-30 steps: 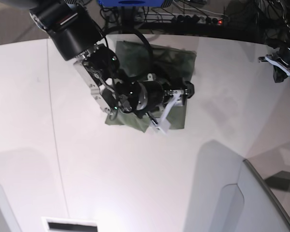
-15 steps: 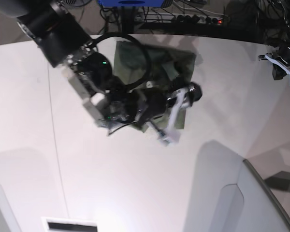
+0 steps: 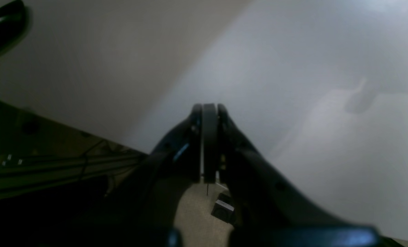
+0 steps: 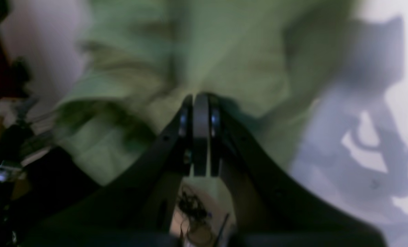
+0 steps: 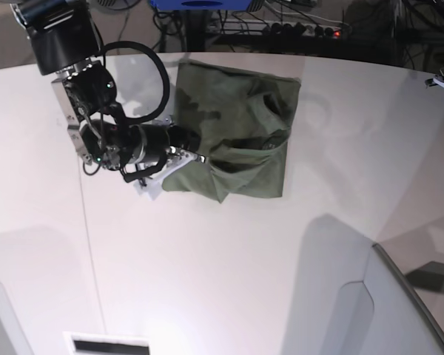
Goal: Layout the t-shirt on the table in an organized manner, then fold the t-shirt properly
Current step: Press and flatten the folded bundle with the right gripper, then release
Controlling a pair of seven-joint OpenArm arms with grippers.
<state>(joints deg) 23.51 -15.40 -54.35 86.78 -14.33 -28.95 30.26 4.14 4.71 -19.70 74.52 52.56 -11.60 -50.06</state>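
On the white table [image 5: 222, 281] we see the folded olive t-shirt [image 5: 240, 137] lying toward the far side. Left of it, the right gripper [image 5: 200, 157] sits with jaws pressed together on the cloth at the shirt's left edge. The left gripper [image 3: 205, 113], closed on nothing, hangs near the far right table edge.

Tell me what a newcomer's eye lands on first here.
The rumpled olive-green cotton t-shirt lies in a folded bundle near the far edge of the big matte white table. The black right gripper sits shut at the bundle's left edge. The left gripper, also shut, is off at the table's right side.
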